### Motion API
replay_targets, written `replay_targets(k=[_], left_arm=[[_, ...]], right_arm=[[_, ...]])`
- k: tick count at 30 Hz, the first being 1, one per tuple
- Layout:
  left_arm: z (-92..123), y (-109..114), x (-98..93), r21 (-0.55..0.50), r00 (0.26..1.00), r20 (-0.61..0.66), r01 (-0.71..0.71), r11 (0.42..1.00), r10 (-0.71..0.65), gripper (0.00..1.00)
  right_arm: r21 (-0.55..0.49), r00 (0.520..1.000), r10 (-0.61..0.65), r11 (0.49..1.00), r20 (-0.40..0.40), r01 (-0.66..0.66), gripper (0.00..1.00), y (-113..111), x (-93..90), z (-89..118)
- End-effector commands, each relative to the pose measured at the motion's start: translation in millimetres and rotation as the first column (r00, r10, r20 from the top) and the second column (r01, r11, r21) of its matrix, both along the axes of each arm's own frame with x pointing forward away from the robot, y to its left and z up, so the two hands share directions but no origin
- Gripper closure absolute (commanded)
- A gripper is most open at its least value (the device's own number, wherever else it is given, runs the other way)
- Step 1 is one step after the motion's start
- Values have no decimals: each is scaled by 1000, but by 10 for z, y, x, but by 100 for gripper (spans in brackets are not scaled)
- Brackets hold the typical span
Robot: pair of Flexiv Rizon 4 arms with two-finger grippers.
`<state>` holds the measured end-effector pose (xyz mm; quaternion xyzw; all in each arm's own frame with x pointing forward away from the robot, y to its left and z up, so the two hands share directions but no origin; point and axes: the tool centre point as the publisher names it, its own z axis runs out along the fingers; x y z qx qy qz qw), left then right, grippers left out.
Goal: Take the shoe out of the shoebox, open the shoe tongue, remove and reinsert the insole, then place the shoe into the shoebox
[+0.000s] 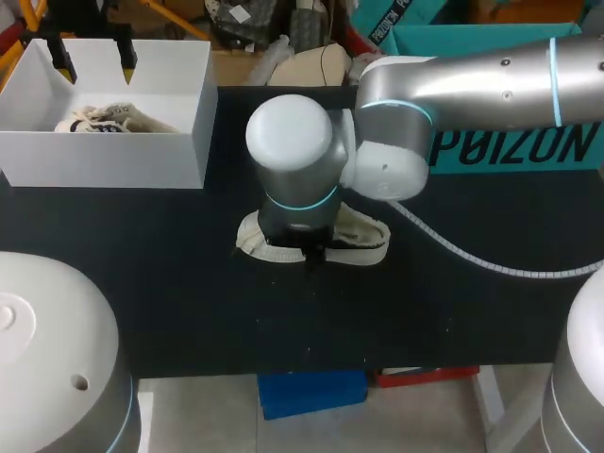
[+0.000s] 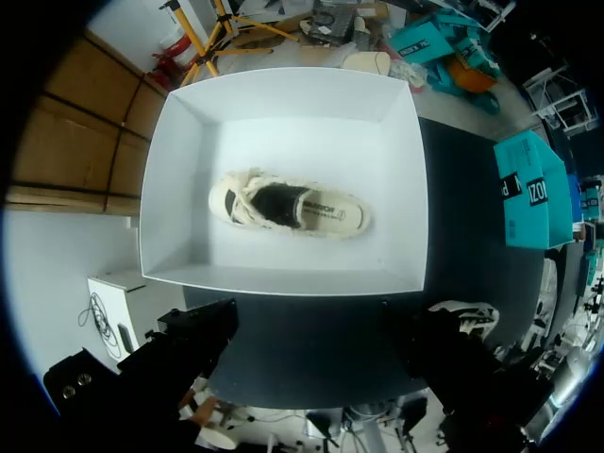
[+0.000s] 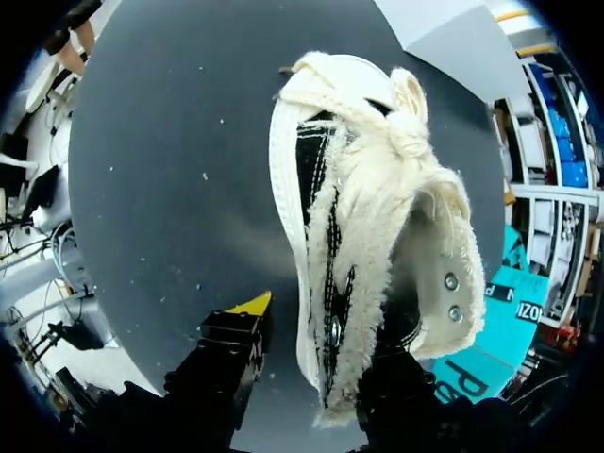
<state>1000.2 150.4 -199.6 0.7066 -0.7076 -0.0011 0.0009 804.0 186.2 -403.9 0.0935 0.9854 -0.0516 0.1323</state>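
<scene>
A white shoebox (image 1: 179, 113) stands at the table's back left, and a cream frayed shoe (image 2: 288, 208) lies inside it. My left gripper (image 1: 94, 64) hangs open above the box, its fingers (image 2: 203, 335) wide apart and holding nothing. A second cream shoe (image 1: 363, 241) lies on the black mat in the middle, mostly hidden under my right wrist. My right gripper (image 3: 326, 340) straddles this shoe's side wall (image 3: 321, 245). Its yellow-tipped finger (image 3: 247, 310) stands just clear of the sole, and the other finger is down at the shoe's opening, so the gripper is open.
A teal box (image 1: 514, 146) sits at the table's back right. My right arm's grey cable (image 1: 472, 255) loops over the mat to the right of the shoe. Bare black mat (image 1: 189, 302) lies in front of the shoe and towards the left.
</scene>
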Motion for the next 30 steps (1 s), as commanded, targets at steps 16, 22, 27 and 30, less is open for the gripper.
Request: replay_targets(k=[16, 22, 27, 30], left_arm=[[-1, 0, 1, 0, 1000, 0, 0, 1000, 0, 0], [-1, 0, 1, 0, 1000, 0, 0, 1000, 0, 0], [-1, 0, 1, 0, 1000, 0, 0, 1000, 0, 0], [-1, 0, 1, 0, 1000, 0, 0, 1000, 0, 0]], right_arm=[[534, 985, 171, 835, -20, -134, 0, -697, 228, 1366], [616, 989, 147, 781, -18, -105, 0, -859, 250, 1381], [616, 989, 147, 781, -18, -105, 0, -859, 250, 1381], [616, 989, 147, 781, -18, -105, 0, -859, 250, 1381]])
